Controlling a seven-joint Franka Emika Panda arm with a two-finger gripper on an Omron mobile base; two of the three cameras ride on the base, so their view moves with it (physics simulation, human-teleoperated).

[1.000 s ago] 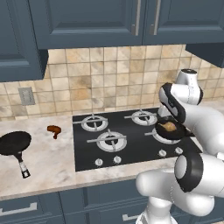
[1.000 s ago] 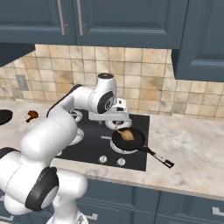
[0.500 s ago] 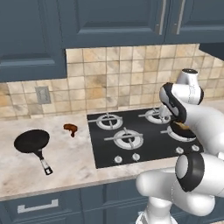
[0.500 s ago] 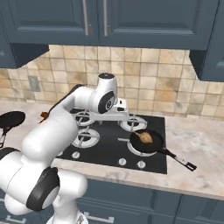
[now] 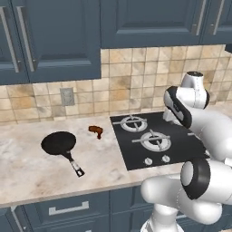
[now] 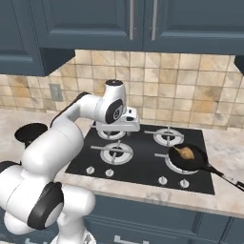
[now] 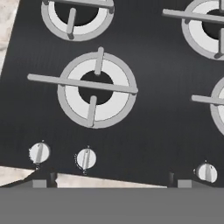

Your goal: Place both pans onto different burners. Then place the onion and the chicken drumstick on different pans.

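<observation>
One black pan (image 6: 189, 159) sits on the front right burner with the tan onion (image 6: 185, 152) inside it, its handle pointing right. The other pan (image 5: 59, 143) lies on the counter left of the cooktop (image 5: 179, 144), its handle toward the front edge. The reddish-brown chicken drumstick (image 5: 95, 131) lies on the counter between that pan and the cooktop. My gripper (image 6: 117, 133) hangs open over the left burners, holding nothing. In the hand view the gripper (image 7: 111, 179) looks down on the bare front left burner (image 7: 96, 89), its tips wide apart.
Silver knobs (image 7: 86, 158) line the cooktop's front edge. A tiled wall with an outlet (image 5: 67, 96) backs the counter, and dark blue cabinets (image 5: 54, 41) hang above. Bare marble counter (image 5: 27, 172) spreads around the left pan.
The base has driven left, so the whole scene has slid right in both base views. The counter pan and drumstick now sit nearer the middle. The gripper stays open over the cooktop.
</observation>
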